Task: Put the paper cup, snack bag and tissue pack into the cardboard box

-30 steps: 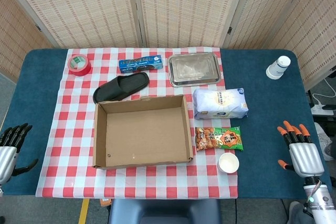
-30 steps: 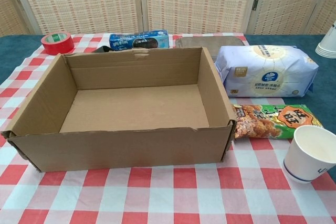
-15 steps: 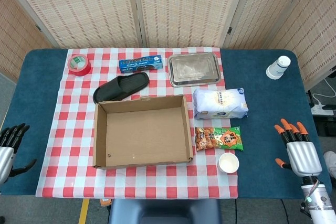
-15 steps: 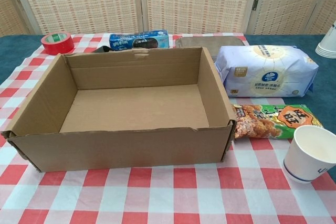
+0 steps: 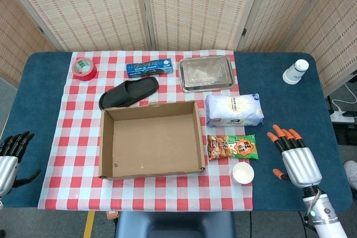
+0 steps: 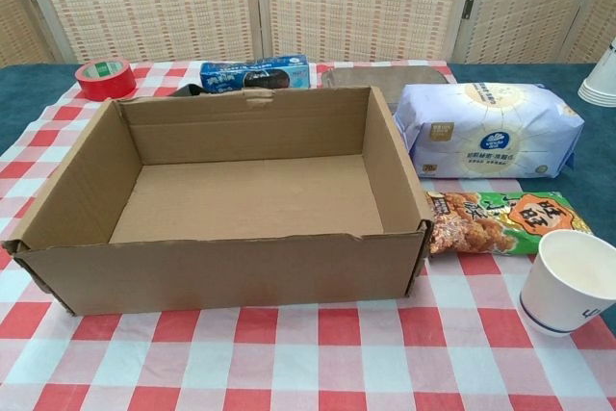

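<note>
Your three targets sit in a column just right of the cardboard box (image 5: 150, 139), which lies open and empty at the centre of the head view. The paper cup (image 5: 242, 173) stands upright at the lower right of the checked cloth (image 5: 72, 121), mouth up. The snack bag (image 5: 232, 146) lies flat just above it, its left end close against the box wall. The tissue pack (image 5: 233, 109) lies above that.

Your right hand (image 5: 294, 157) hovers at the lower right over the blue table (image 5: 284, 104), fingers spread and holding nothing, beside the cup but apart from it. Your left hand (image 5: 11, 157) is at the far lower left edge, also empty with fingers apart, well away from everything.

The cup is light and looks empty, so a sideways brush from those spread fingers could likely tip or skate it toward the table's near edge. Squeeze too hard and you probably crush the rim. The snack bag is slick and flat; fingers may slide over it or shove it under the box wall. The tissue pack is soft and bulky, so a shallow grip could slip on the lift. Mind the box wall too: a low carry could catch it and drag the box across the cloth.
</note>
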`<state>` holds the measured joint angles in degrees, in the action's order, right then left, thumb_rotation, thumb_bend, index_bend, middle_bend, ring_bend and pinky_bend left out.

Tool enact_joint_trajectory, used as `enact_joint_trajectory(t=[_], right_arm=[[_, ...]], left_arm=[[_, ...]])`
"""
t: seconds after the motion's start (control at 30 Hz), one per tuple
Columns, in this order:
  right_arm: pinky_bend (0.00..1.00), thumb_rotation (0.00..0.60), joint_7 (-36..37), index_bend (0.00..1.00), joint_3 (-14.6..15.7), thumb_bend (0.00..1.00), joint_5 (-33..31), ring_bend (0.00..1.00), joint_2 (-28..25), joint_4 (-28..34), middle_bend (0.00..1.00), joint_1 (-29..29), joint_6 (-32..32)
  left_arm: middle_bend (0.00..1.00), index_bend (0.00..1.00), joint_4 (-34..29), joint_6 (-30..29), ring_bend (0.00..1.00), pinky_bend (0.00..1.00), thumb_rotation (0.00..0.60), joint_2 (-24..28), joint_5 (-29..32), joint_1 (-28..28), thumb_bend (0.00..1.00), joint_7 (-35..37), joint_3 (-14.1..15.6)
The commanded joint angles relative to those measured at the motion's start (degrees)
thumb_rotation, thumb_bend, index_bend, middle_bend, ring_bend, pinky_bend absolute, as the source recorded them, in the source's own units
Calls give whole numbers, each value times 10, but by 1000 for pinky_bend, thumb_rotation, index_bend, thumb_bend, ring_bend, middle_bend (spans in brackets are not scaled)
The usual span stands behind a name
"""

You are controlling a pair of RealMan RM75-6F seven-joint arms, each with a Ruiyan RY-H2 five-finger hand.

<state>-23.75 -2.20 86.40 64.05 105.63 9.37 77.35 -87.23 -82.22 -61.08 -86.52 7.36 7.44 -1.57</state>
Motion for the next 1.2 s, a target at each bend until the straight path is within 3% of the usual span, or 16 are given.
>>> enact_joint_trajectory(t=[0.03, 0.3, 0.57, 1.2], right_arm=[[132, 600, -49, 146, 3, 0, -7, 0, -23, 48, 0, 6, -9], [139, 600, -103, 142, 33, 0, -37, 0, -41, 114, 0, 7, -49], [143, 600, -87, 131, 49, 0, -36, 0, -11, 87, 0, 23, -95], [160, 600, -75, 129, 33, 0, -65, 0, 63, 24, 0, 70, -141]], left_arm=[[0, 0, 0, 1, 0, 0, 600, 0, 1, 0, 225, 1, 0], [0, 0, -1, -2, 0, 0, 600, 0, -1, -1, 225, 0, 0], [0, 0, 0, -10, 0, 0, 600, 0, 0, -4, 226, 3, -2], [0, 0, 8, -14, 0, 0, 600, 1, 5, -6, 225, 20, -8]])
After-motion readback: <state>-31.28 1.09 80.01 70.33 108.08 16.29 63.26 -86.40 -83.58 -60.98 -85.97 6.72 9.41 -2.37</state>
